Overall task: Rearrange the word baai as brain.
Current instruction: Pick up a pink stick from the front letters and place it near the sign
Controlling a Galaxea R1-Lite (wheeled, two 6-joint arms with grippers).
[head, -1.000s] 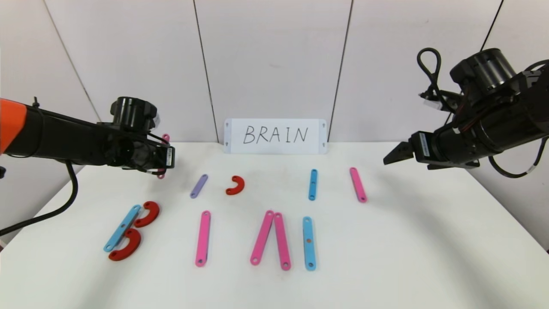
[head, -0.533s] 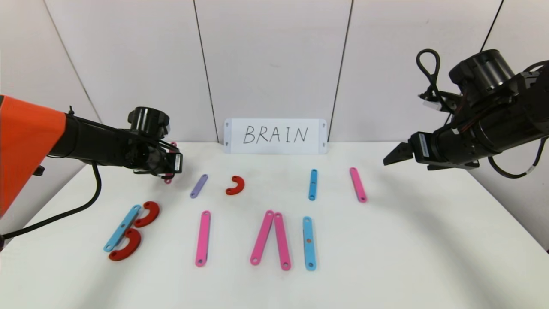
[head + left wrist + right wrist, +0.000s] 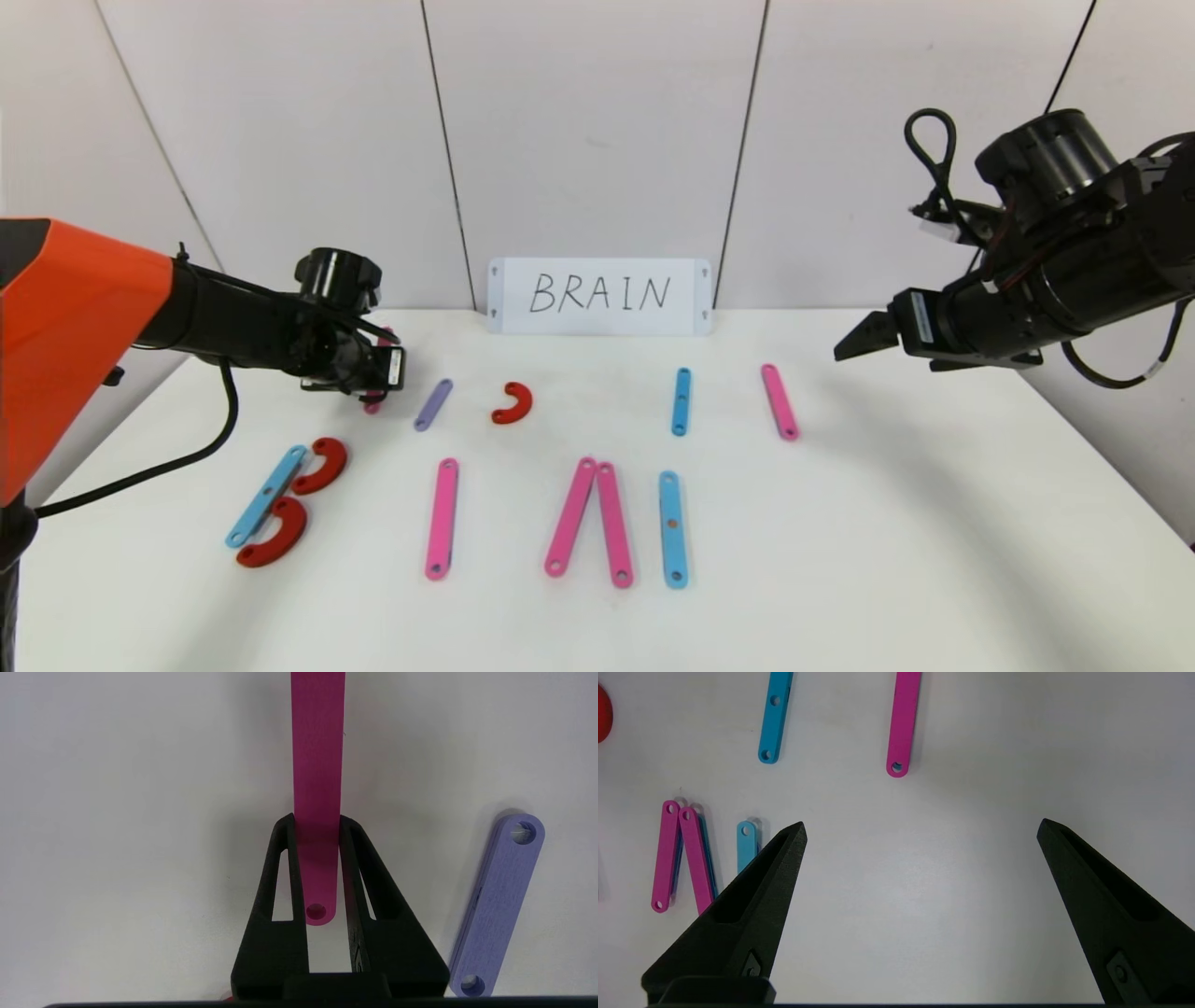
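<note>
My left gripper (image 3: 378, 378) (image 3: 316, 819) is shut on one end of a pink strip (image 3: 317, 742), held just above the table at the back left, beside the short purple strip (image 3: 433, 404) (image 3: 500, 900). A loose red C-curve (image 3: 513, 403) lies right of the purple strip. On the front left, a blue strip (image 3: 266, 496) and two red curves (image 3: 320, 465) form a B. In the front row lie a single pink strip (image 3: 442, 518), two pink strips (image 3: 570, 515) meeting at their tops, and a blue strip (image 3: 673, 528). My right gripper (image 3: 854, 341) (image 3: 922, 826) hangs open and empty at the right.
A white card (image 3: 599, 296) handwritten BRAIN leans on the back wall. A blue strip (image 3: 681, 401) and a pink strip (image 3: 779, 401) lie apart in the back row on the right. Bare white table (image 3: 934, 523) spreads below the right gripper.
The left arm has lowered the pink strip, closer to the purple strip. The right arm and the pieces on the table have not moved.
</note>
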